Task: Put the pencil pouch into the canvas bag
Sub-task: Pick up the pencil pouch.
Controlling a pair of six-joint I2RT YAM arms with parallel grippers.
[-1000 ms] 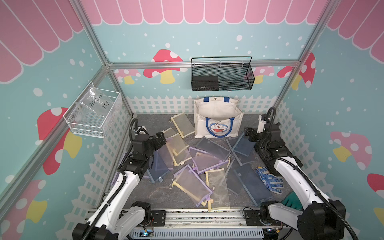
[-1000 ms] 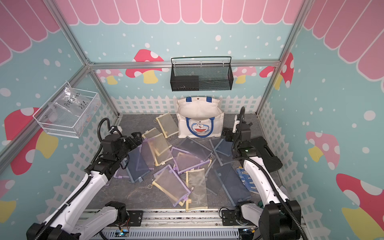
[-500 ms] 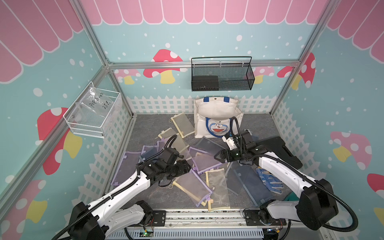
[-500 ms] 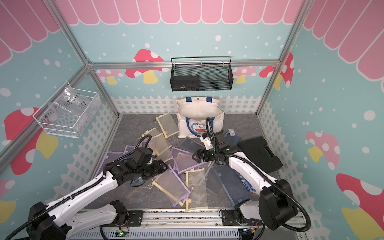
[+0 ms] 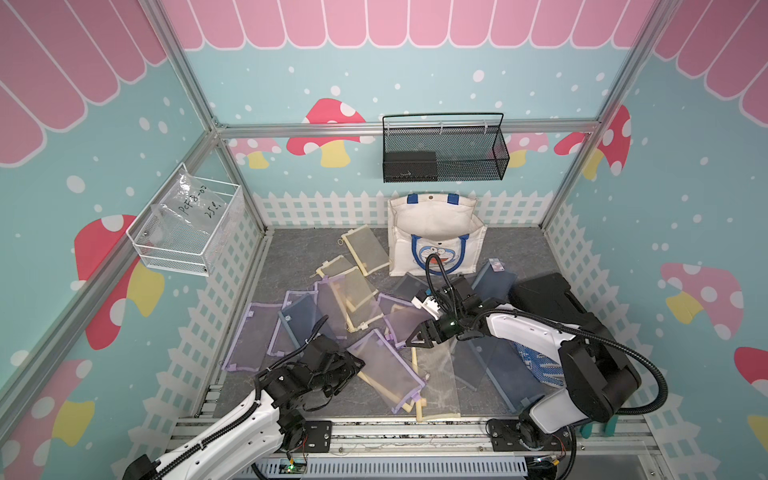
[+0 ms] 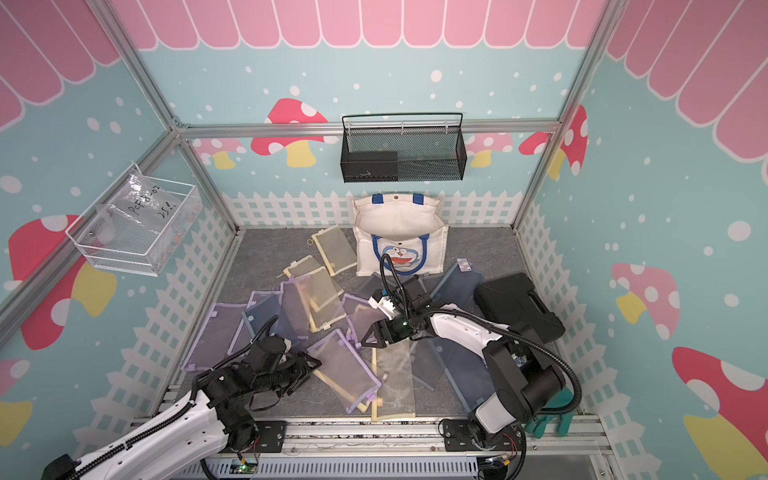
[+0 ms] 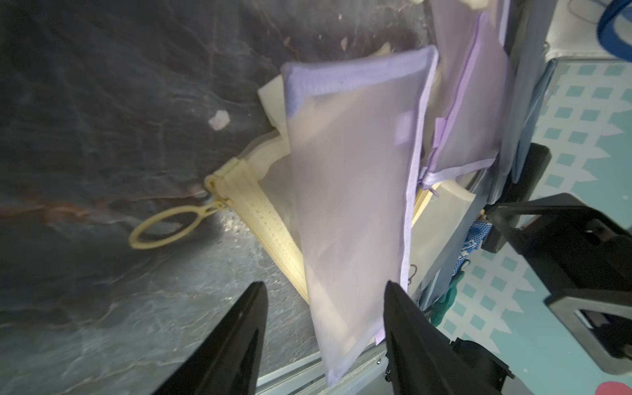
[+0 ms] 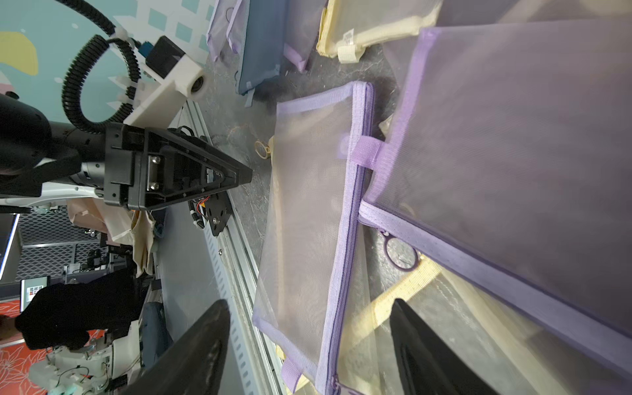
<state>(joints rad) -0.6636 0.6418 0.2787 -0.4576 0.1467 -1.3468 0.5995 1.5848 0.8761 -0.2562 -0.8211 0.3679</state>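
A purple-edged mesh pencil pouch [image 5: 386, 370] [image 6: 345, 365] lies near the front of the floor, on top of a cream pouch [image 7: 260, 212]. My left gripper [image 5: 358, 365] [image 6: 316, 364] is at its left edge, jaws apart. In the left wrist view the pouch [image 7: 352, 191] reaches in between the fingers of the left gripper [image 7: 323, 290]. My right gripper [image 5: 409, 340] [image 6: 365, 341] points at its far right corner, also open. In the right wrist view the pouch's [image 8: 307, 222] zip edge sits inside the gap of the right gripper [image 8: 309, 307]. The canvas bag [image 5: 436, 237] [image 6: 399, 241] stands open at the back.
Several other mesh pouches, purple, cream and dark blue, lie overlapping across the floor [image 5: 291, 257]. A black case [image 5: 552, 299] and a blue-white glove [image 5: 536, 361] lie at the right. A black wire basket [image 5: 444, 153] hangs on the back wall, a white one [image 5: 187, 232] on the left wall.
Both arms have swung in from the sides and come down to the purple pouch near the front. Both sets of jaws have narrowed but still stand apart.
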